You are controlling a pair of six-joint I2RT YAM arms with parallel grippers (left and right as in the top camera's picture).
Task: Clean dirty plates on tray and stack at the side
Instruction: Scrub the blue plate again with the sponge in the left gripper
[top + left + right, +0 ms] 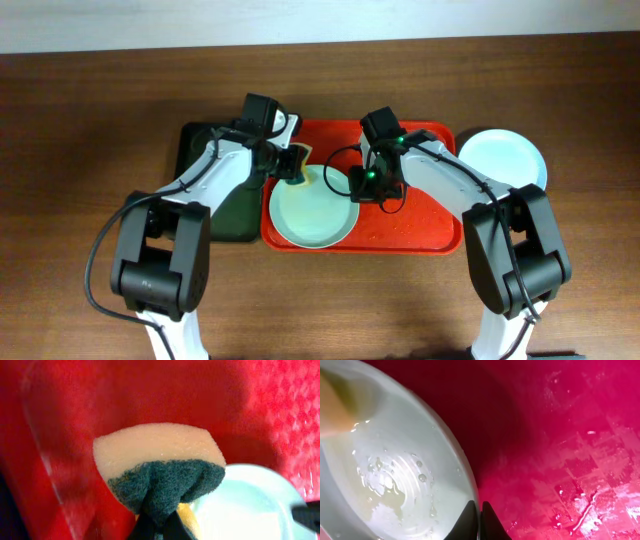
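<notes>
A pale blue-green plate lies on the left part of the red tray. My right gripper is shut on its right rim; in the right wrist view the gripper pinches the edge of the wet plate, which holds a yellowish film of water. My left gripper is shut on a yellow sponge with a dark green scouring face, held at the plate's far left rim. A second pale plate sits on the table right of the tray.
A dark green tray lies against the red tray's left side, under my left arm. The red tray's floor is wet with droplets. Brown wooden table surrounds everything.
</notes>
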